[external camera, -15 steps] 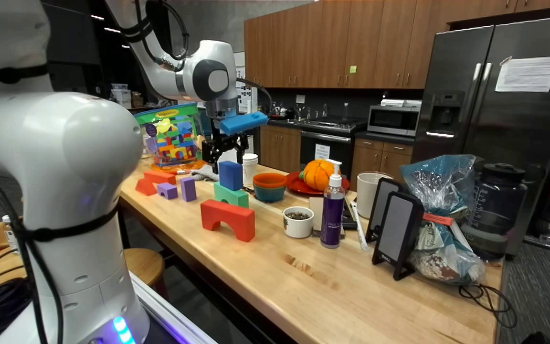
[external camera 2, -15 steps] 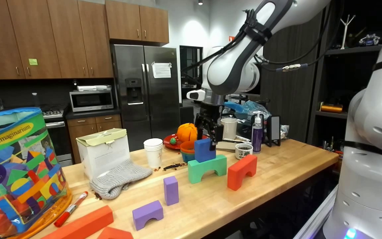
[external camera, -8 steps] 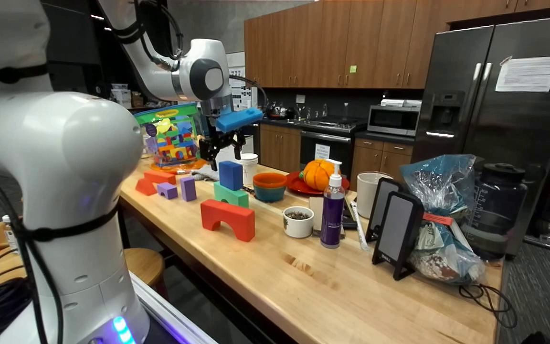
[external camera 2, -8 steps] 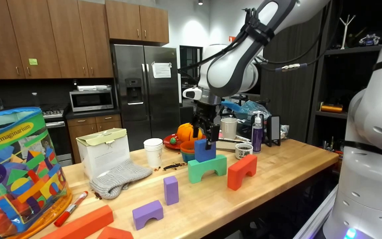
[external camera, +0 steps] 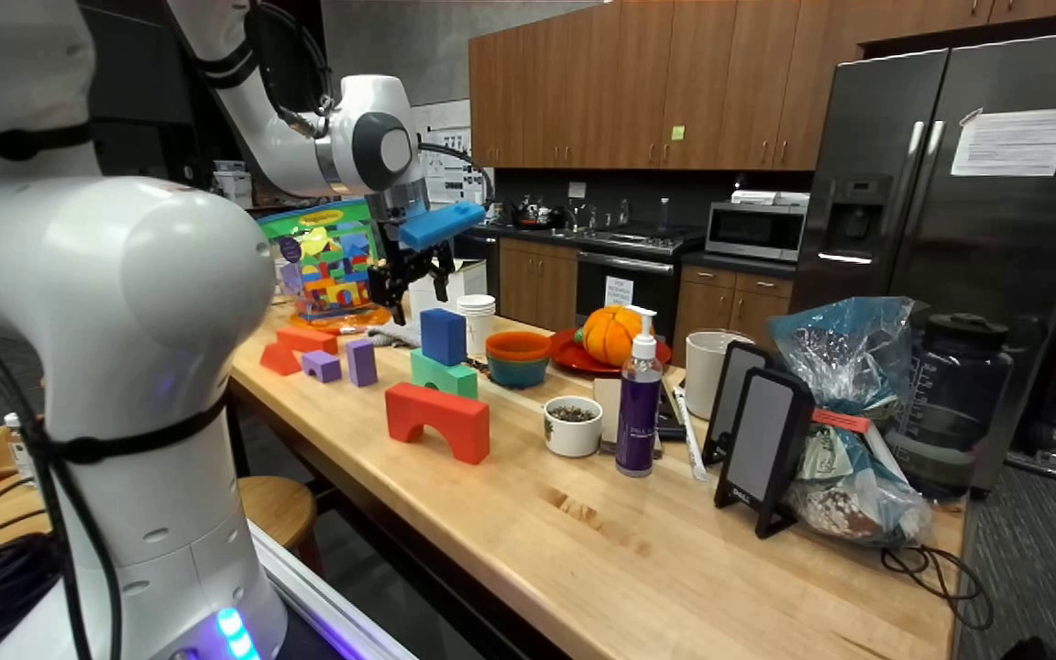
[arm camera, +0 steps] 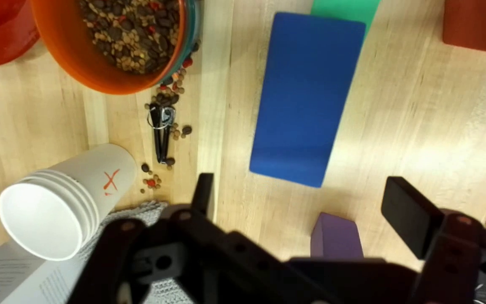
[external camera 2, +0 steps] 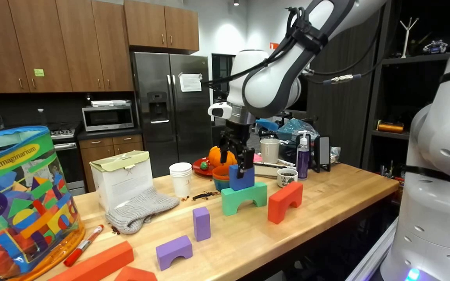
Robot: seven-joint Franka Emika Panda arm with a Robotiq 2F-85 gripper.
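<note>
My gripper is open and empty, its two fingers wide apart above the table. In both exterior views the gripper hangs near the blue block. The blue block stands upright on the green arch block. In the wrist view the blue block lies ahead of the fingertips, apart from them, and covers most of the green arch. An upright purple block stands on the table; in the wrist view the palm partly hides a purple block.
A red arch and a purple arch stand nearby. Stacked bowls hold seeds. White cups, a box, a grey knit cloth, a bag of blocks and a pump bottle are on the table.
My open gripper has moved away from the blue block, leftward in both exterior views, toward the bag's end of the table. The blue block and the other blocks have not moved.
</note>
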